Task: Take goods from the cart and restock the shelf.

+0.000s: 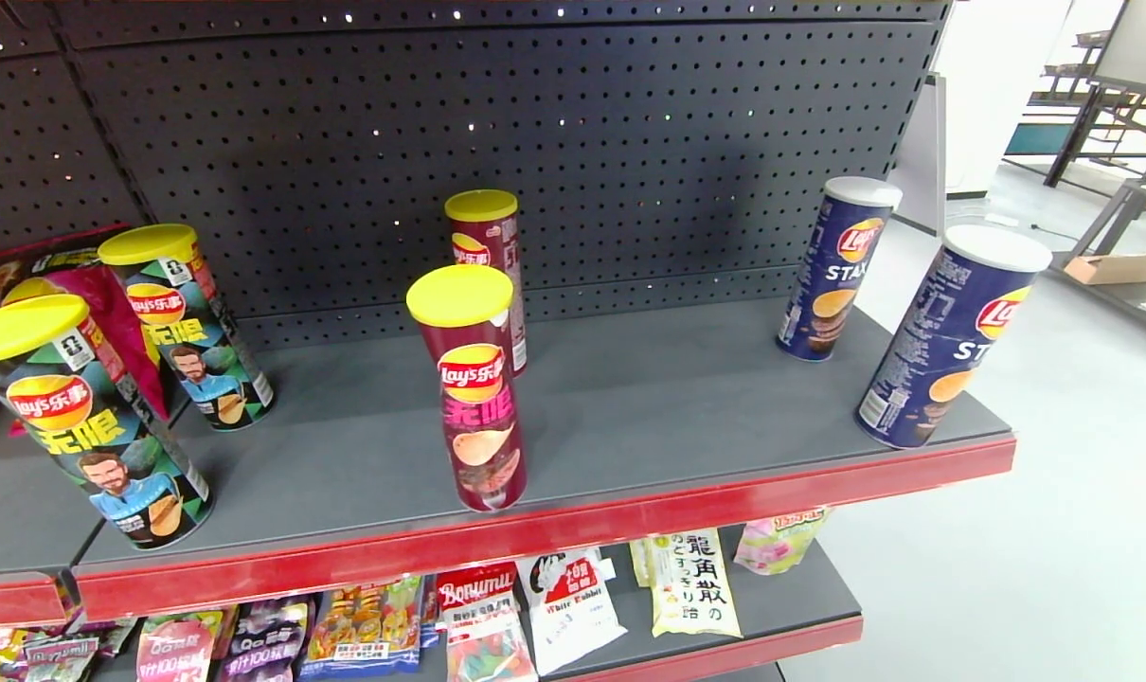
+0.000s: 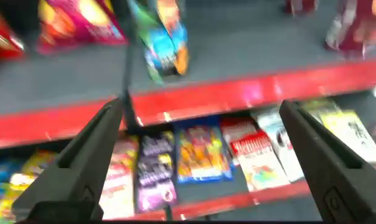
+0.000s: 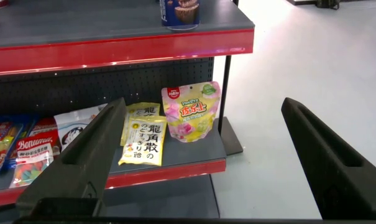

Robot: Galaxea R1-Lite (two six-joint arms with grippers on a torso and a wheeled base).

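On the upper shelf [image 1: 573,417] stand two maroon chip cans with yellow lids [image 1: 469,388] [image 1: 486,256]. Two blue cans [image 1: 833,270] [image 1: 952,341] are at its right end, and two dark cans with yellow lids [image 1: 80,417] [image 1: 189,322] at its left. My left gripper [image 2: 200,107] is open and holds nothing; it faces the shelf's red front edge [image 2: 206,99], below a dark can [image 2: 166,53]. My right gripper [image 3: 203,102] is also open with nothing in it, in front of the lower shelf near the right end, under a blue can [image 3: 179,12].
The lower shelf [image 1: 800,592] holds flat snack bags [image 2: 200,152], among them a pink and yellow pouch [image 3: 191,112] at the right end. A magenta bag [image 1: 80,284] leans behind the dark cans. Open grey floor [image 1: 1056,530] lies to the shelf's right.
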